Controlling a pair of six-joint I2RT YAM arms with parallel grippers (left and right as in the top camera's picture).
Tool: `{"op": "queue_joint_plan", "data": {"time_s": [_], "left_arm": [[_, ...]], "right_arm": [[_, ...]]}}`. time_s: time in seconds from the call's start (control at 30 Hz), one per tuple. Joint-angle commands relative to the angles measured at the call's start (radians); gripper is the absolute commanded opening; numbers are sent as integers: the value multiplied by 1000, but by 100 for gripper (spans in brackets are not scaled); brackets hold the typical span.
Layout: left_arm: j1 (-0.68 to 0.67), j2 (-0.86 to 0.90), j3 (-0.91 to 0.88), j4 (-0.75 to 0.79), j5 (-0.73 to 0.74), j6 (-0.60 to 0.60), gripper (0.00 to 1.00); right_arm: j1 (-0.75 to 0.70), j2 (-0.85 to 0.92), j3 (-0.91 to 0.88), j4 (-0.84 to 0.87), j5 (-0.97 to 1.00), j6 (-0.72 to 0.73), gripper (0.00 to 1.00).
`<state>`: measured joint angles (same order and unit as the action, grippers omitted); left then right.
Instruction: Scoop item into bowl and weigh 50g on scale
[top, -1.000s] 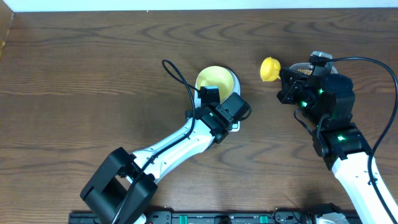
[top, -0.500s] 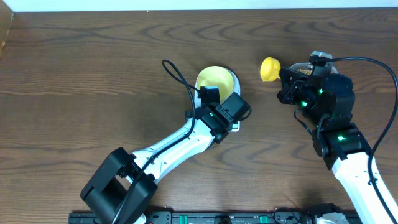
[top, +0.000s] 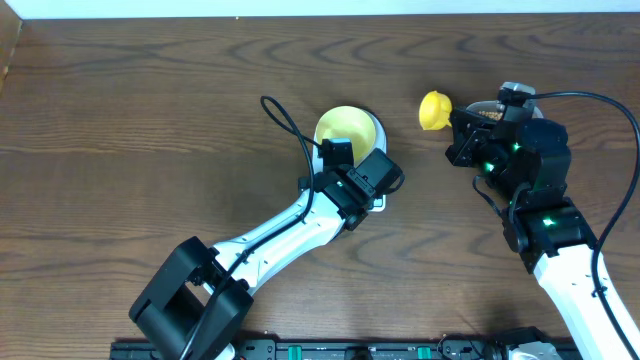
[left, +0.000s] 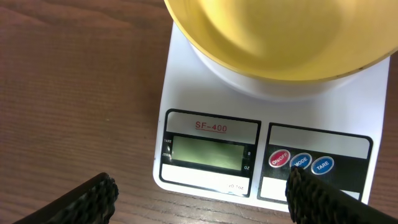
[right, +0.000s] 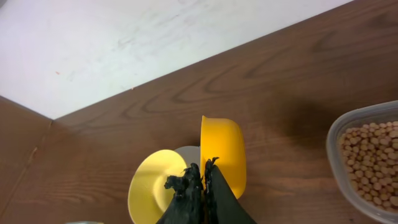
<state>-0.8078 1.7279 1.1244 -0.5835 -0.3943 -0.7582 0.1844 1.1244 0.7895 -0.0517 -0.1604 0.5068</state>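
A pale-yellow bowl (top: 347, 130) (left: 273, 37) sits on the white scale (top: 378, 204) (left: 211, 155), whose display reads blank. No beans show in the bowl. My left gripper (top: 362, 185) (left: 199, 202) hovers open over the scale's front edge, one finger (left: 317, 199) over the button panel and nothing between the fingers. To the right, my right gripper (top: 458, 128) (right: 203, 177) is shut on the handle of a yellow scoop (top: 433, 110) (right: 222, 152), whose head hangs above the table between bowl and container. The tan beans (right: 373, 158) lie in a clear container.
The clear container (right: 333, 143) stands at the right, mostly hidden under my right arm in the overhead view. The table's far edge (right: 186, 65) runs well behind the bowl and scoop. A black cable (top: 285, 120) loops left of the bowl.
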Motion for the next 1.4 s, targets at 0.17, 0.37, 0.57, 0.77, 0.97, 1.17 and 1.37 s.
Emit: {"op": "queue_joint_plan", "data": {"time_s": [0.17,0.37,0.57,0.77,0.97,1.17,1.37], "left_arm": [[3,-9,-6,-6,-6,5,88],[3,-9,-6,-6,-6,5,88],[3,-9,-6,-6,-7,6,89],[3,-9,-6,-6,-7,5,88],[3,-9,-6,-6,-7,6,89],[3,-9,-6,-6,-7,6,88],[3,-9,-6,-6,-7,6,89]], "right_arm": [[-1,-14,18,9,55,-18,1],[0,-14,17,-52,-41,-18,1],[-1,-14,17,-66,-40,-18,1],[0,-14,17,-89,-41,-18,1],[0,-13,17,-116,-41,-18,1],[0,-13,17,-137,-41,-18,1],[0,-14,17,-164,-40,-18,1]]}}
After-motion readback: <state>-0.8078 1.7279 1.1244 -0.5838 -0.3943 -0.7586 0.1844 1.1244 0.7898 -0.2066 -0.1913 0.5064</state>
